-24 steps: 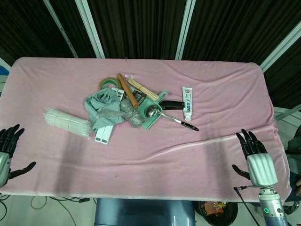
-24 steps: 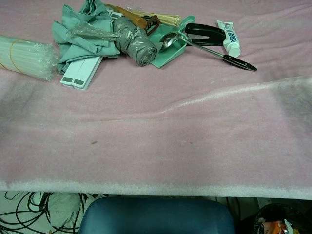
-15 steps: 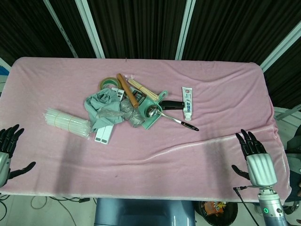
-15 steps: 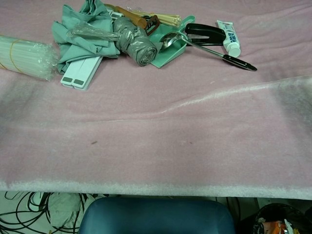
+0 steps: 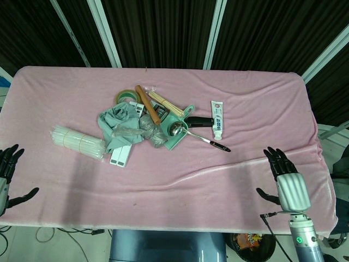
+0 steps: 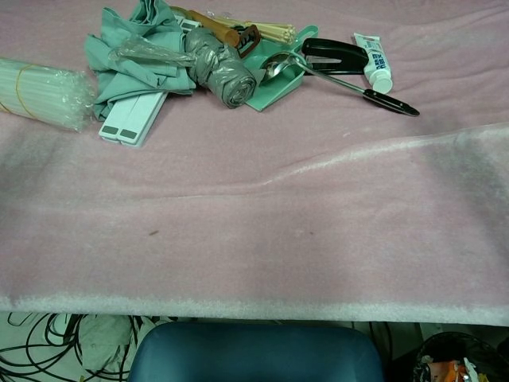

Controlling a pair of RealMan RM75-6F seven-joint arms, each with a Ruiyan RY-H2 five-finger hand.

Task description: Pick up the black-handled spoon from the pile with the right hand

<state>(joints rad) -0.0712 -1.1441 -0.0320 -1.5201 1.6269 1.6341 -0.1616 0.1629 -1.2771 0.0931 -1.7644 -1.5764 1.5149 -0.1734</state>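
well apart from the pile, the right hand hangs over the near right edge of the pink cloth, fingers spread and straight, thumb out to the side, holding nothing. the left hand shows only partly at the near left edge of the head view, fingers apart and empty too. neither hand shows in the chest view.

the spoon lies at the right side of the pile, its metal bowl resting on the green dustpan and its black handle stretching out toward the right onto bare cloth, tip free of everything. just beyond the spoon sits a black stapler, and right of that a white tube, close to the handle but not touching it.

left of the dustpan is a grey rolled bag, touching a crumpled green cloth. a wooden stick and a bunch of thin sticks lie across the far side of the pile, with a tape roll beside them. a white flat bar pokes out toward the near side, and a wrapped bundle of straws lies apart on the left.

a long crease runs across the cloth between the pile and the right hand.
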